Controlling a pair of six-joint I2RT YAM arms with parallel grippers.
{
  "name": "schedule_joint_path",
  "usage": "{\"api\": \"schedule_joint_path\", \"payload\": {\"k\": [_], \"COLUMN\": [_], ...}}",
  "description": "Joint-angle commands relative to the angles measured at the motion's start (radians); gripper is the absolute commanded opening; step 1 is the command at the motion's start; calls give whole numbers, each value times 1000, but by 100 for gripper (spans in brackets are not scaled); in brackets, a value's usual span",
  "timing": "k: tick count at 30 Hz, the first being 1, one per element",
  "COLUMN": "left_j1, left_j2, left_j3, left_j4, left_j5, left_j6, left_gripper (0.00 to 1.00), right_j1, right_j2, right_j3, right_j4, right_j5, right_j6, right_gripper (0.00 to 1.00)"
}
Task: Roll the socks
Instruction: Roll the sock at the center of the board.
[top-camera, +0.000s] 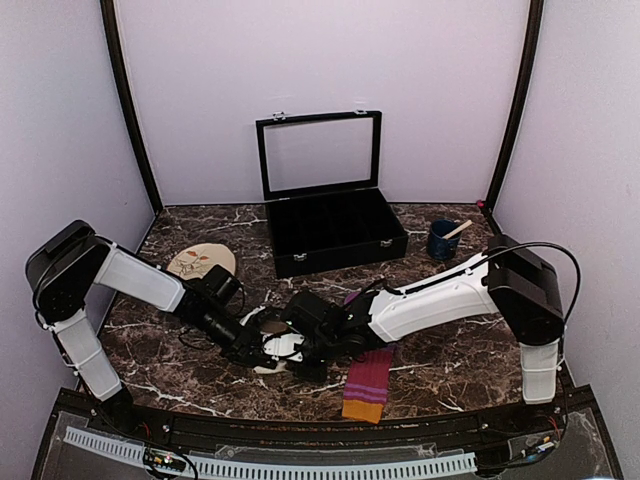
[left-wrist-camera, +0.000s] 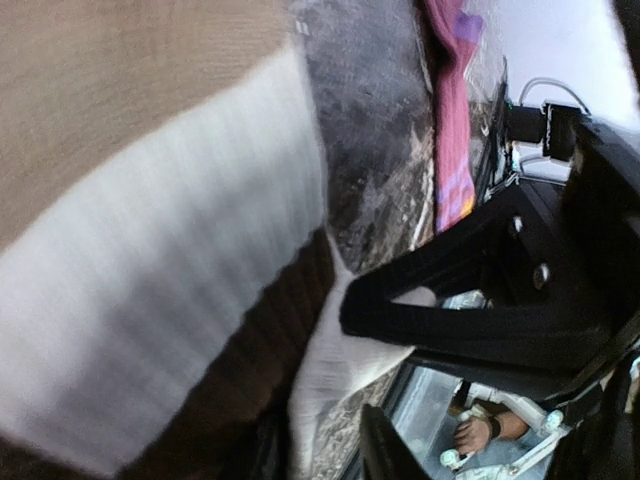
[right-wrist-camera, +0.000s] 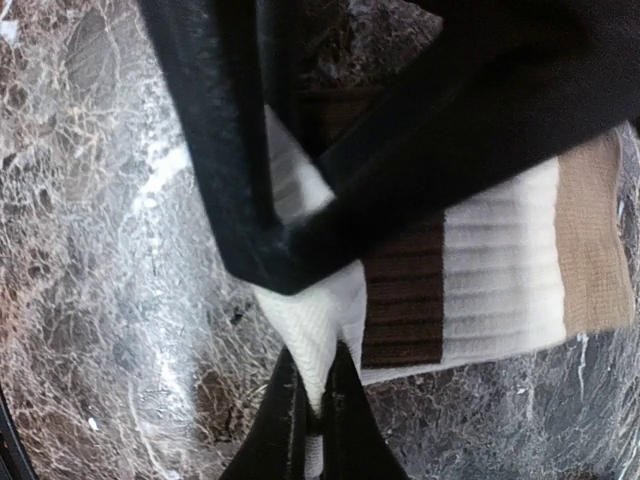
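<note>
The cream sock with brown bands (right-wrist-camera: 500, 270) lies on the counter (right-wrist-camera: 90, 250) between the arms, its length running away from the right gripper (right-wrist-camera: 320, 405), which is pinched tight on its white end. The left gripper (left-wrist-camera: 320, 455) faces it, narrowly parted around fabric; I cannot tell if it grips.

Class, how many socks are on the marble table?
2. The cream-and-brown sock lies mid-table, pinched by the right claw; the striped magenta sock is right of it, near the front edge.
</note>
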Motion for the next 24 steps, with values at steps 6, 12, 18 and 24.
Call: {"api": "schedule_joint_path", "payload": {"k": [6,12,18,24], "left_j1": [39,43,42,41], "left_j2": [-125,-236,-379,-471], "left_j3": [-43,-107,-207,-268], "left_j4": [-3,54,190,291], "left_j5": [-136,-237,-316,-351], "left_j6": [-75,-142,-221,-249], "left_gripper": [45,47,48,49], "right_j1": [0,-3,-31,-74], "right_j2": [25,26,45,60], "right_j3": [-36,-37,-10,-4], "right_j4": [-65,-69,-106,-115], "right_j5": [-68,-109,-199,-319], "right_j6": [74,130,205,282], "right_gripper": [0,0,0,0]}}
